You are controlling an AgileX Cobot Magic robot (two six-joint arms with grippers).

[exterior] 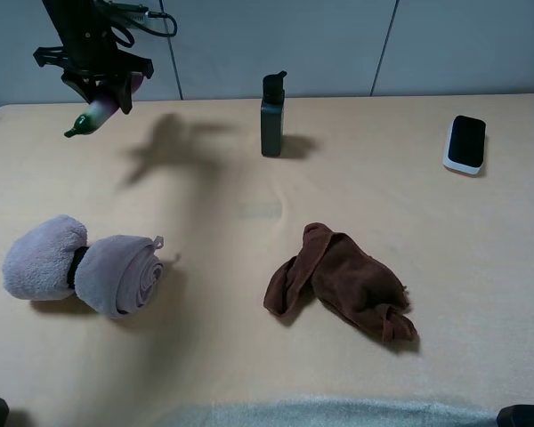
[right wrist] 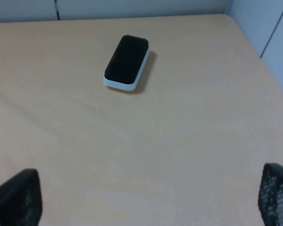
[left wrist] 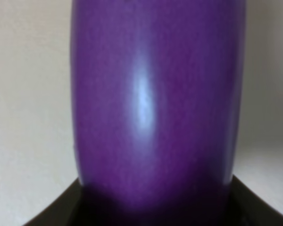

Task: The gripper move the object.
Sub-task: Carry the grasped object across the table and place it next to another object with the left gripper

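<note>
The object, a glossy purple toy eggplant (exterior: pixel 96 113) with a pale end and green stem tip, hangs in the air above the table's far left corner. My left gripper (exterior: pixel 98 84) is shut on it, stem end pointing down and left. In the left wrist view the eggplant's purple body (left wrist: pixel 155 103) fills the frame, blurred and very close. Its shadow falls on the table to the right of it. My right gripper (right wrist: pixel 141 202) is open, its dark fingers (right wrist: pixel 14 197) far apart over bare table, holding nothing.
A dark green bottle (exterior: pixel 272 116) stands upright at the back centre. A black-and-white flat device (exterior: pixel 465 143) (right wrist: pixel 127 61) lies at the back right. A crumpled brown cloth (exterior: pixel 343 285) lies near the middle and a rolled grey-pink towel (exterior: pixel 80 267) at the left.
</note>
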